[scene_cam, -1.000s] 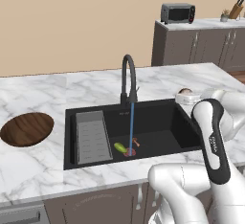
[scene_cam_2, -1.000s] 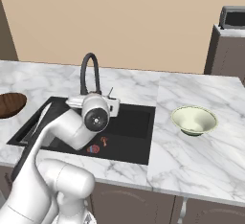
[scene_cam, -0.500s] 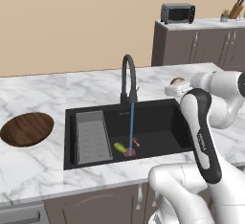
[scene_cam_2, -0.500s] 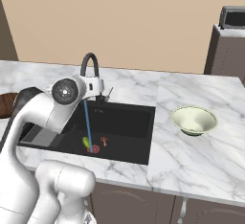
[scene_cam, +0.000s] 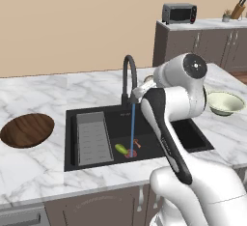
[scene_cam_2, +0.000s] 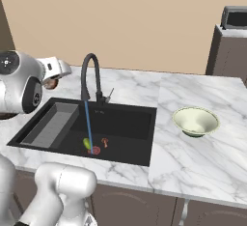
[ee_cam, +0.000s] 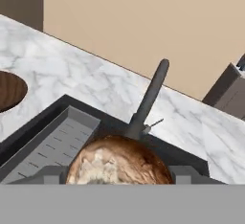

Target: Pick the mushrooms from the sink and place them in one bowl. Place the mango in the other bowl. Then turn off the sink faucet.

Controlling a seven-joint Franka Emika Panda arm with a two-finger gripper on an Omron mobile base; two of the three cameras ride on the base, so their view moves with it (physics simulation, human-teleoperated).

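The gripper (ee_cam: 119, 180) is closed on a round tan-brown mushroom (ee_cam: 118, 163), its cap bulging between the two fingertips in the hand view; in the right base view the hand (scene_cam_2: 57, 70) sits high over the counter (scene_cam_2: 193, 162) just left of the faucet (scene_cam_2: 91, 77), with a brown lump showing at its end; the black sink (scene_cam: 144, 145) lies below it, a grey ribbed tray (scene_cam: 90, 138) in its left part; a thin blue stream of water (scene_cam: 132, 128) falls from the spout to the red drain (scene_cam: 130, 152); the yellow-green mango (scene_cam: 120, 148) lies on the sink floor just left of the drain; the second, reddish mushroom (scene_cam: 137, 143) lies just right of the stream, near the drain; the dark wooden bowl (scene_cam: 27, 130) rests on the counter left of the sink, apart from it; the pale green bowl (scene_cam: 224, 103) stands on the counter to the right; a microwave (scene_cam: 179, 13) sits on the far cabinet.
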